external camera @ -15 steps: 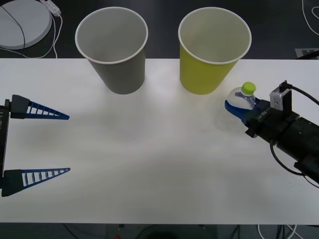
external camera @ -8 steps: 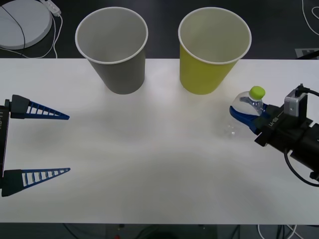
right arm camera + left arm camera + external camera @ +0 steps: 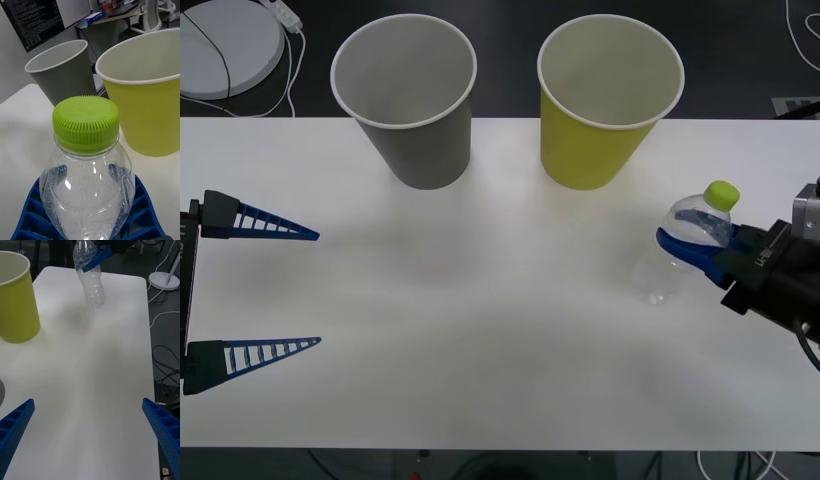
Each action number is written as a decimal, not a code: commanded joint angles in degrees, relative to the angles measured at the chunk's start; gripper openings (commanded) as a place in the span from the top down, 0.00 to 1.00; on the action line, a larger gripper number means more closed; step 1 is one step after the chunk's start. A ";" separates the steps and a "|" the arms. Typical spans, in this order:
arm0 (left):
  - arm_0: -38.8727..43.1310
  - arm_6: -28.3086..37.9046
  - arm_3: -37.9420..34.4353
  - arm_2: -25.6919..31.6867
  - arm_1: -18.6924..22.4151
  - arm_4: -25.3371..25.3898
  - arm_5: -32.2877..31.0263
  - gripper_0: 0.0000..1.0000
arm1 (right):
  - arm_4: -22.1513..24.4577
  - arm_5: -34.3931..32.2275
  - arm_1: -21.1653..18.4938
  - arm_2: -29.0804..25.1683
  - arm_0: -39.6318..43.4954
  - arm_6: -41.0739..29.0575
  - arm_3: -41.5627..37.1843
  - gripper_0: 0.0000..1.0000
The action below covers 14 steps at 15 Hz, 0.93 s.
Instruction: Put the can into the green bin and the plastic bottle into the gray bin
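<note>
My right gripper (image 3: 677, 241) is shut on the plastic bottle (image 3: 690, 215), a clear ribbed bottle with a lime-green cap (image 3: 721, 194), held tilted above the table's right side. In the right wrist view the plastic bottle (image 3: 88, 180) sits between the blue fingers (image 3: 144, 219), with the green bin (image 3: 150, 112) and gray bin (image 3: 63, 80) beyond it. The gray bin (image 3: 420, 150) stands at the back left of centre. To its right is the green bin (image 3: 590, 150). My left gripper (image 3: 317, 289) waits open at the table's left edge, holding nothing. The can is out of view.
The white table (image 3: 500, 340) stretches between the two arms. Behind its far left corner lie a round white object (image 3: 225, 45) and white cables. In the left wrist view the plastic bottle (image 3: 92, 285) hangs beyond the green bin (image 3: 17, 311).
My right gripper has carried the bottle to the right and nearer to me, away from the green bin. The left arm has not moved.
</note>
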 commanded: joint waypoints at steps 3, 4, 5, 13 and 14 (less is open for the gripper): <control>0.00 0.00 0.00 0.00 0.00 0.00 0.00 0.00 | 2.47 -1.78 -3.79 -3.55 2.43 -10.64 -3.37 1.00; 0.00 0.00 0.00 0.00 0.00 0.00 0.00 0.00 | 4.93 -2.58 -3.88 -4.78 2.43 -14.07 -3.73 1.00; 0.00 0.00 0.00 0.00 0.00 0.00 0.00 0.00 | 6.60 -4.25 -3.88 -6.10 2.43 -16.71 -3.81 1.00; 0.00 0.00 0.00 0.00 0.00 0.00 0.00 0.00 | 19.43 -16.37 -4.58 -20.07 2.34 -39.29 -8.03 1.00; 0.00 0.00 0.00 0.00 0.00 0.00 0.00 0.00 | 20.58 -16.90 -4.93 -21.21 2.25 -41.84 -8.91 1.00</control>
